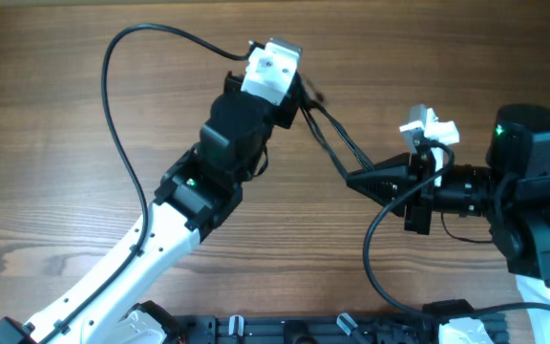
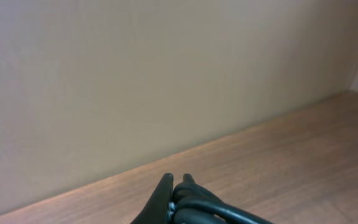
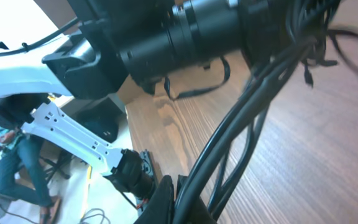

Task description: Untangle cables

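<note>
The cables (image 1: 330,139) are thin black cords held off the wooden table in a short taut bundle between my two grippers. My left gripper (image 1: 301,99) is shut on their upper left end, and my right gripper (image 1: 352,178) is shut on the lower right end. In the left wrist view the fingertips (image 2: 165,182) of my left gripper (image 2: 175,181) meet over black cords (image 2: 229,213) with a small metallic glint between them. In the right wrist view my right gripper (image 3: 174,185) pinches several cords (image 3: 241,112) that run up toward the left arm (image 3: 185,31).
The left arm's thick black cable (image 1: 113,105) loops over the table at the left, and the right arm's own cable (image 1: 370,253) loops below its wrist. A black rail (image 1: 285,330) lines the near table edge. A plain wall (image 2: 166,74) stands behind the table.
</note>
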`<state>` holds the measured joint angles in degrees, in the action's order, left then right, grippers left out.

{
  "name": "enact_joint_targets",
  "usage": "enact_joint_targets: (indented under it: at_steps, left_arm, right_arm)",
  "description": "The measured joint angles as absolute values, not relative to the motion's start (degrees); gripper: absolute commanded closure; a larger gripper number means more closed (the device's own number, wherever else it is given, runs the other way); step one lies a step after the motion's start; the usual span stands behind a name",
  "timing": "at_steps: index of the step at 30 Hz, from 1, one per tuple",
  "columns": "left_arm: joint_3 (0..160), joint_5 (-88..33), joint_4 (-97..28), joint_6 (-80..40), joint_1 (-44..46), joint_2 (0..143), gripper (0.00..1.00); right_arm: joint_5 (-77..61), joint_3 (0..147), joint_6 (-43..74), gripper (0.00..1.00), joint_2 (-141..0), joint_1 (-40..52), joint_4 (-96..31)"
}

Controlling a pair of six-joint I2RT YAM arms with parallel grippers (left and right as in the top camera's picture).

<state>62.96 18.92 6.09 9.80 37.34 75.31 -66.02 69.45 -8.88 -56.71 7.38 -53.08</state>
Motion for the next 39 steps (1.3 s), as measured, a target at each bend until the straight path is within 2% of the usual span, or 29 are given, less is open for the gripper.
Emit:
enact_joint_targets:
  at_steps: [8, 10, 11, 13, 14, 15, 19, 26, 30, 39]
  left_arm:
    - [63.0, 18.2, 11.8, 10.5, 35.5, 75.3, 0.96]
    - [63.0, 18.2, 12.5, 10.5, 35.3, 75.3, 0.96]
    - [63.0, 18.2, 12.4, 10.5, 35.1, 75.3, 0.96]
    - [63.0, 19.8, 11.6, 10.8, 34.5, 75.3, 0.96]
    - [63.0, 20.4, 10.6, 10.9, 33.8, 75.3, 0.96]
    - [63.0, 21.2, 9.0, 10.9, 33.0, 75.3, 0.96]
    - [63.0, 19.8, 3.9, 11.0, 34.6, 75.4, 0.96]
    - [63.0, 18.1, -0.5, 10.8, 40.2, 75.4, 0.96]
    - [63.0, 17.7, -0.5, 6.5, 41.5, 75.4, 0.96]
    - [63.0, 15.7, 2.0, -10.3, 41.5, 75.4, 0.96]
  right_arm:
    - [-57.8, 69.4, -9.1, 0.96, -57.1, 7.4, -59.4]
    - [-54.4, 69.4, -8.2, 0.86, -57.1, 7.4, -59.5]
    - [-51.2, 69.4, -7.3, 0.73, -57.0, 7.4, -59.5]
    - [-46.3, 69.4, -5.0, 0.73, -56.9, 7.4, -59.6]
    - [-43.1, 69.4, -3.8, 0.62, -56.6, 7.4, -59.1]
    - [-39.4, 69.4, -2.1, 0.56, -56.2, 7.4, -58.2]
    - [-32.0, 69.4, 1.6, 0.45, -55.9, 7.4, -53.5]
    - [-28.8, 69.4, 3.6, 0.43, -55.9, 7.4, -51.9]
    - [-29.2, 69.4, 3.9, 0.47, -55.9, 7.4, -52.8]
    - [-47.0, 69.4, -6.4, 0.43, -55.9, 7.4, -52.7]
